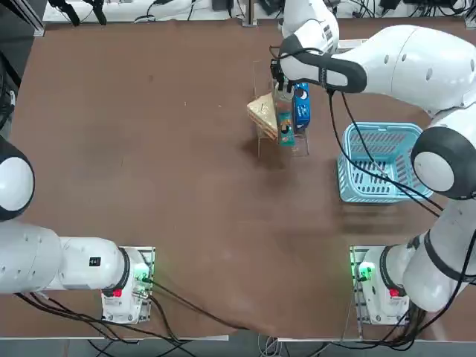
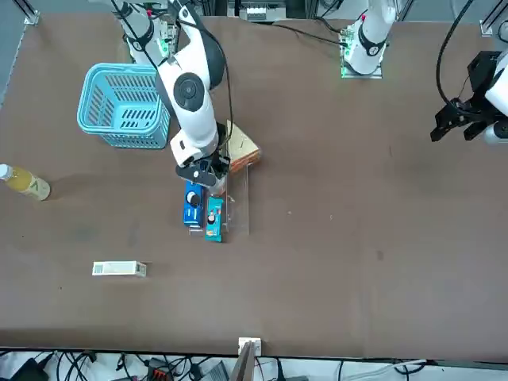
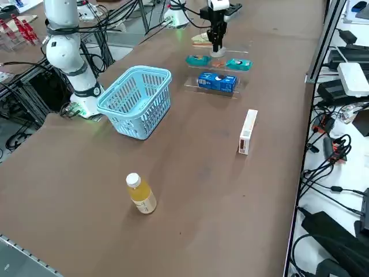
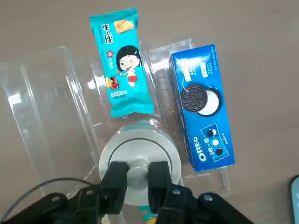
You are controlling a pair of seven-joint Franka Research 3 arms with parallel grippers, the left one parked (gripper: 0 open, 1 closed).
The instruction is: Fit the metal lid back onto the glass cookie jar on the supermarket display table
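The metal lid [image 4: 140, 156] is a round silvery disc with a central knob. My right gripper [image 4: 138, 173] is shut on that knob, its dark fingers [image 4: 116, 179] pinching it from both sides. The lid covers the mouth of the glass cookie jar [image 4: 174, 175], of which only a strip of clear glass shows around the lid's edge. I cannot tell whether the lid rests on the rim or hangs just above it. The jar stands in a clear display stand on the brown table [image 1: 149, 149]. From overhead the gripper [image 1: 282, 88] hides the jar; from the side it [image 3: 216, 46] points straight down.
A teal snack pack [image 4: 122, 60] and a blue Oreo box [image 4: 203, 105] lie in the clear stand [image 4: 42, 102] beside the jar. A wrapped sandwich [image 1: 262, 113] leans at the stand's left. A blue basket [image 1: 379, 160], a yellow drink bottle [image 3: 141, 195] and a small white box [image 3: 248, 131] stand apart.
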